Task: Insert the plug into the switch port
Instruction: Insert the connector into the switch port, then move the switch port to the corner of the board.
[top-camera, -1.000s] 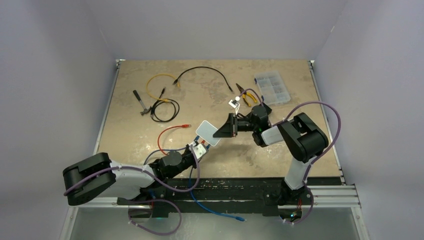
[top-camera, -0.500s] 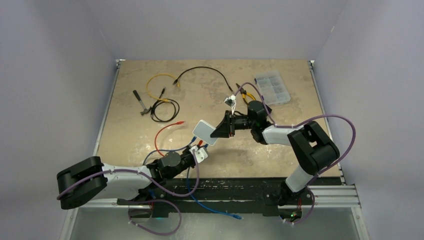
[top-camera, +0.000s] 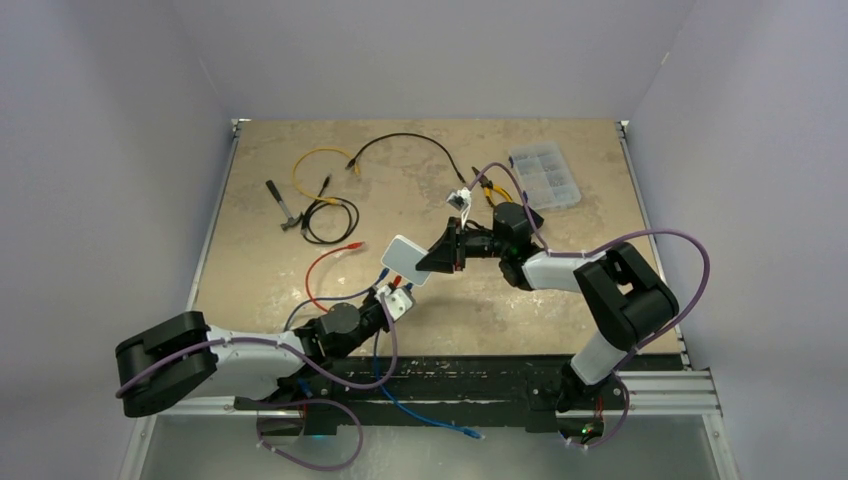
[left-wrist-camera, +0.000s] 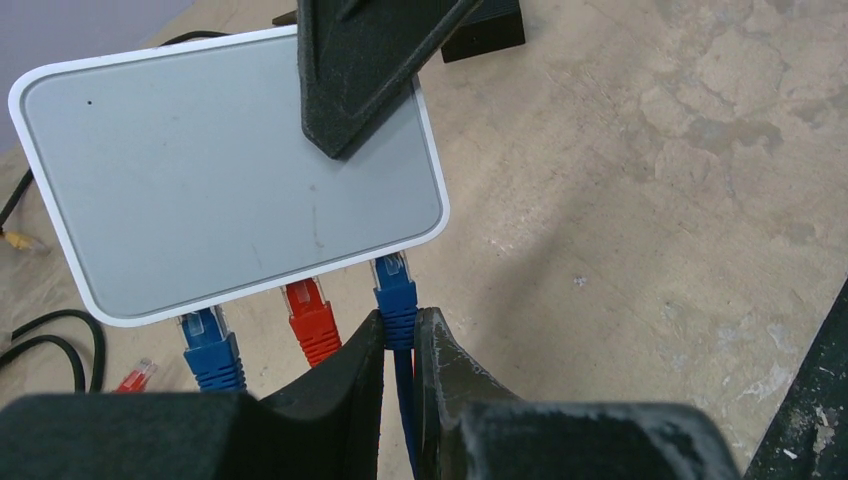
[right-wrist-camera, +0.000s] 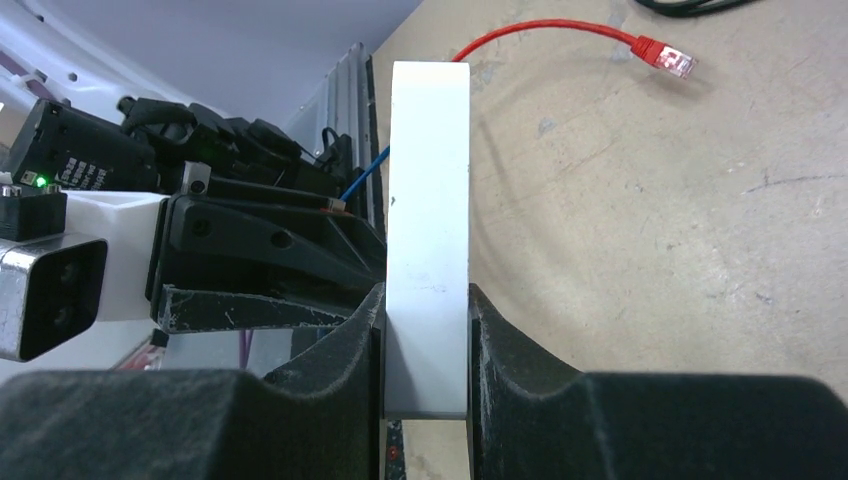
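Note:
The white switch is held broad face up above the table by my right gripper, which is shut on its far end. In the right wrist view the switch sits clamped between the fingers of the right gripper. My left gripper is shut on a blue plug. The plug's clear tip is at the rightmost port on the switch's near edge. I cannot tell how deep it sits. A red plug and another blue plug are in the ports beside it. My left gripper is just below the switch.
A loose red cable end lies left of the switch and also shows in the right wrist view. Yellow cable, black cables, pliers and a clear parts box lie at the back. A blue cable hangs off the front edge.
My right arm has barely moved and still holds the switch close to the left gripper. The left gripper keeps its hold on the blue plug.

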